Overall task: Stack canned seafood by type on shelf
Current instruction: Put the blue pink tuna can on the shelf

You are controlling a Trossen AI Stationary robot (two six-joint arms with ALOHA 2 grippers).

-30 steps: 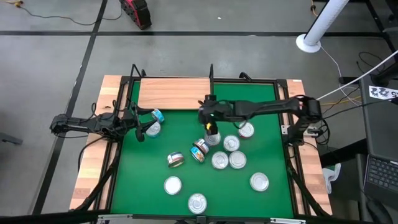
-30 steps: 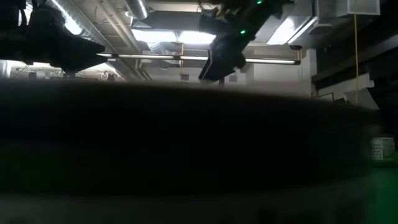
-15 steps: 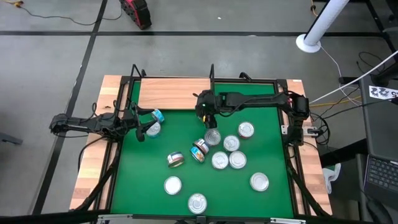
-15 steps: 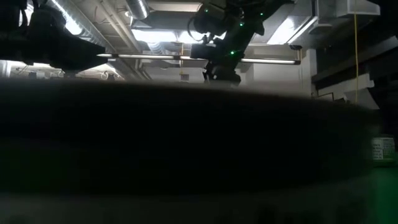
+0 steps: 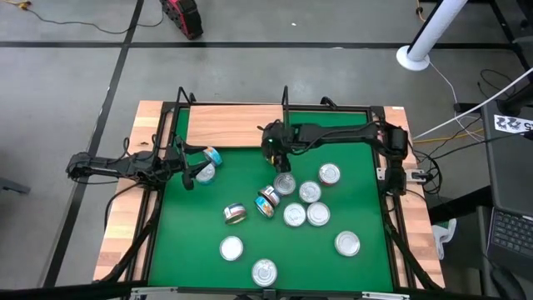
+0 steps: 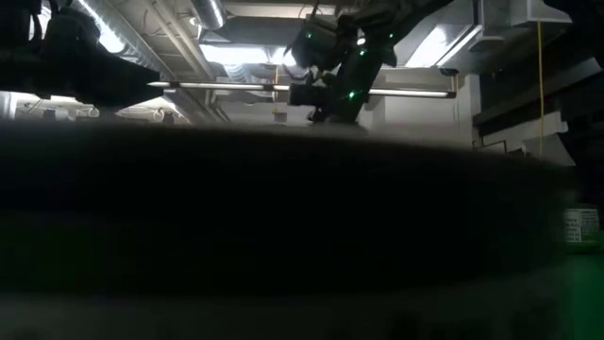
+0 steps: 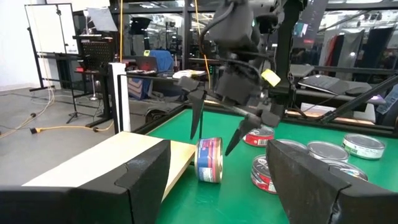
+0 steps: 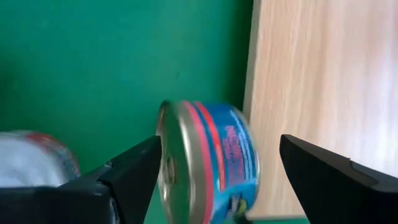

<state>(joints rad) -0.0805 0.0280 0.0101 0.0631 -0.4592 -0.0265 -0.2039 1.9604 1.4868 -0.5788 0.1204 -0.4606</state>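
Beside the shelf (image 5: 235, 125) edge, my right fingers (image 7: 214, 127) spread around a blue tin (image 8: 208, 160) on its rim; closing may roll it.

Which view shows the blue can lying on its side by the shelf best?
Right wrist view: the blue can fills the frame between that gripper's open fingers, beside the shelf. Left wrist shows it smaller; the high view and the low view, not at all.
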